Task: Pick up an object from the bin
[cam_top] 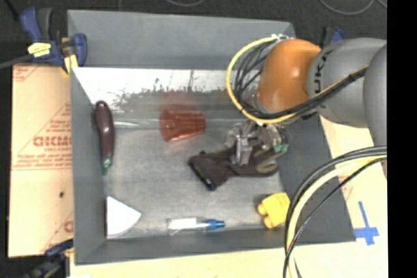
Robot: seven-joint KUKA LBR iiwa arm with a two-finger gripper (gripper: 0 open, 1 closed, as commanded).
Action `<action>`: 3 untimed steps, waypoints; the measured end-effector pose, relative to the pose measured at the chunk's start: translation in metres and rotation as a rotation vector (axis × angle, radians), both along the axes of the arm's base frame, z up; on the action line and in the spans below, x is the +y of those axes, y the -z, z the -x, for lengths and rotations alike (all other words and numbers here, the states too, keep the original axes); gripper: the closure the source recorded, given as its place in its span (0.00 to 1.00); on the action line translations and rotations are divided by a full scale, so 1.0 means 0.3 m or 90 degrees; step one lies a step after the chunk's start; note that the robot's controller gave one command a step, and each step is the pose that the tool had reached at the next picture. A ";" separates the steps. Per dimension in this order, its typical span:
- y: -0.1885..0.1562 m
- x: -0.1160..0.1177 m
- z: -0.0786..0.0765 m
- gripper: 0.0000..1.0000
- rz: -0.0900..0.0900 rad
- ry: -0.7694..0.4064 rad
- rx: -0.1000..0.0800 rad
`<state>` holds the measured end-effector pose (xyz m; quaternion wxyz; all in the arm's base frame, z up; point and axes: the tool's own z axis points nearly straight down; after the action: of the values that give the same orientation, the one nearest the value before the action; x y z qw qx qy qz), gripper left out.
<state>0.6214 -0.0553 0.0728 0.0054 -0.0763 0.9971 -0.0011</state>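
Observation:
My gripper [244, 152] hangs low in the right half of the bin, under the orange cover, its metal fingers down at the right end of a dark brown, flat, angular thing [212, 169] lying mid-bin. Whether the fingers close round that thing is hidden by the gripper body. A translucent red ribbed cup [182, 125] lies on its side just left of the gripper, a little further back. A yellow blocky toy [274, 208] sits in front of the gripper near the bin's front right corner.
A dark maroon handle-shaped tool [103, 133] lies along the left wall. A white wedge [120, 215] rests in the front left corner. A clear pen-like tube with a blue cap [195, 224] lies along the front wall. The arm and cables cover the right rim.

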 end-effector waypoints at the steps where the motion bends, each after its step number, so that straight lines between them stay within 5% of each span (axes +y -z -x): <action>1: 0.000 0.000 0.000 1.00 0.000 0.000 0.000; 2: -0.409 -0.013 -0.021 1.00 0.000 0.010 -0.003; 3: -0.407 -0.012 -0.020 1.00 0.000 0.010 -0.002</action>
<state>0.6274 -0.0590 0.1951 0.0072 -0.0683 0.9976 -0.0014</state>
